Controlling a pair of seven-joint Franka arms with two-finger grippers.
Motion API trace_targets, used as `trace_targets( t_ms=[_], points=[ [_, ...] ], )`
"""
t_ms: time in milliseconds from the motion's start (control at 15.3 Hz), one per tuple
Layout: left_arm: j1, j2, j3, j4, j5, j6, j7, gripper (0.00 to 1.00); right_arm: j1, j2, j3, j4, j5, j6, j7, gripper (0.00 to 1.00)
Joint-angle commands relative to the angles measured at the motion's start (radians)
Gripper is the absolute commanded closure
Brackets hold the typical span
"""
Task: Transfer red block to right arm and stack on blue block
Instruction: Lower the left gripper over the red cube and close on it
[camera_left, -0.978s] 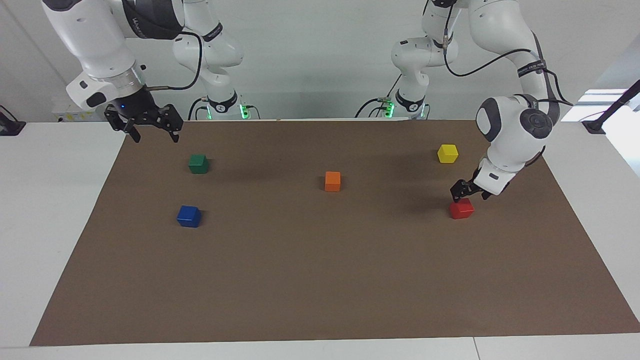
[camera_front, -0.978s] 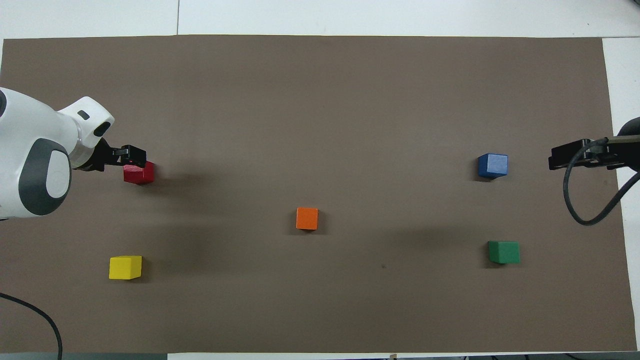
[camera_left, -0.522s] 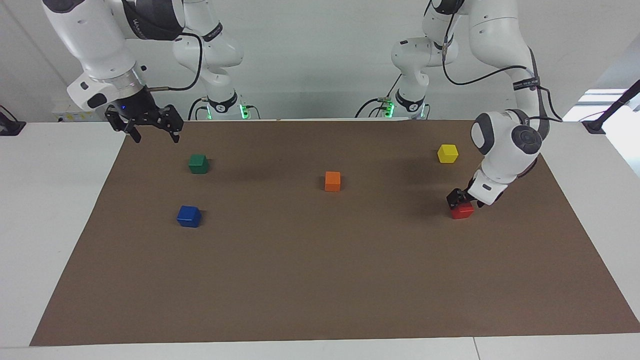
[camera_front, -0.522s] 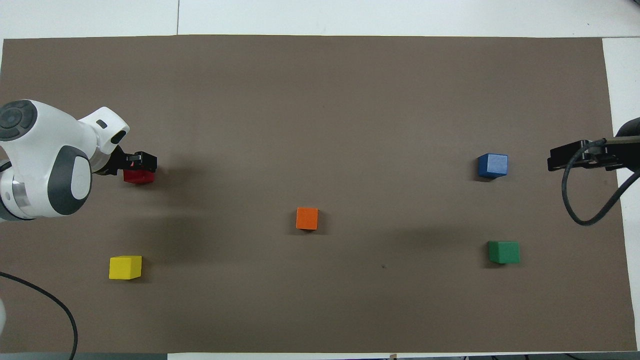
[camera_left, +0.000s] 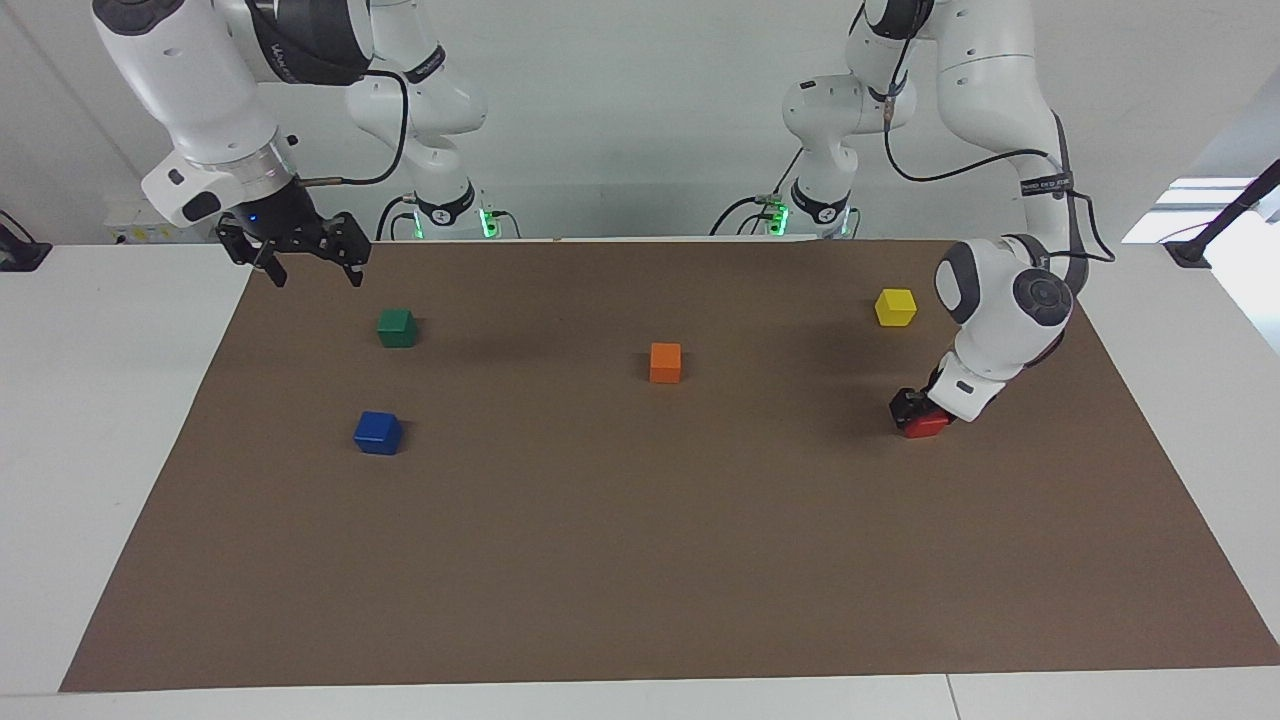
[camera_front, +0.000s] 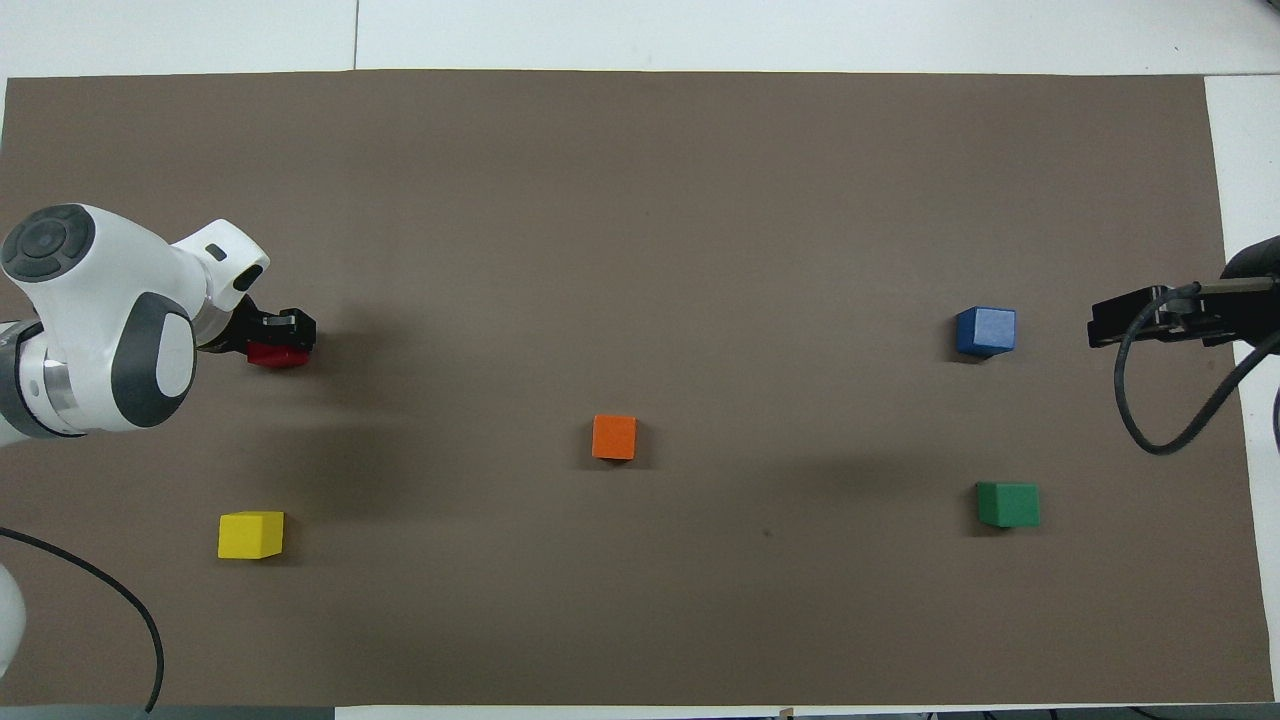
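Note:
The red block (camera_left: 930, 427) (camera_front: 272, 356) rests on the brown mat toward the left arm's end of the table. My left gripper (camera_left: 915, 413) (camera_front: 282, 338) is down on it, fingers closing around its sides and covering most of its top. The blue block (camera_left: 378, 432) (camera_front: 985, 331) sits alone on the mat toward the right arm's end. My right gripper (camera_left: 310, 272) (camera_front: 1112, 318) hangs open and waiting in the air over the mat's edge at that end, holding nothing.
A green block (camera_left: 397, 327) (camera_front: 1008, 504) lies nearer to the robots than the blue one. An orange block (camera_left: 665, 362) (camera_front: 614, 437) sits mid-mat. A yellow block (camera_left: 895, 307) (camera_front: 251, 534) lies nearer to the robots than the red one. The mat (camera_left: 640, 560) covers most of the white table.
The left gripper came down from just above the red block onto it and its fingers closed in on the block. The right gripper barely shifted.

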Motion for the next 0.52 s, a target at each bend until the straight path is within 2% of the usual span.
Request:
trace_targets(
  t_ms=[0,196,326,457],
  points=[
    [0.006,-0.024,0.005,0.001,0.009,-0.07,-0.03,1.0,-0.006,-0.027,0.007,-0.029,0.009,-0.001,-0.005,0.0],
    [0.003,-0.05,0.001,0.01,-0.017,-0.111,-0.243,1.0,-0.007,-0.027,0.007,-0.027,0.009,-0.002,-0.007,0.0],
    [-0.002,-0.08,-0.001,0.049,-0.121,-0.168,-0.379,1.0,-0.007,-0.026,0.007,-0.026,0.036,0.001,-0.008,0.0],
    [0.001,-0.106,0.001,0.114,-0.24,-0.285,-0.523,1.0,-0.011,-0.026,0.007,-0.023,0.068,0.01,-0.018,0.0]
  ],
)
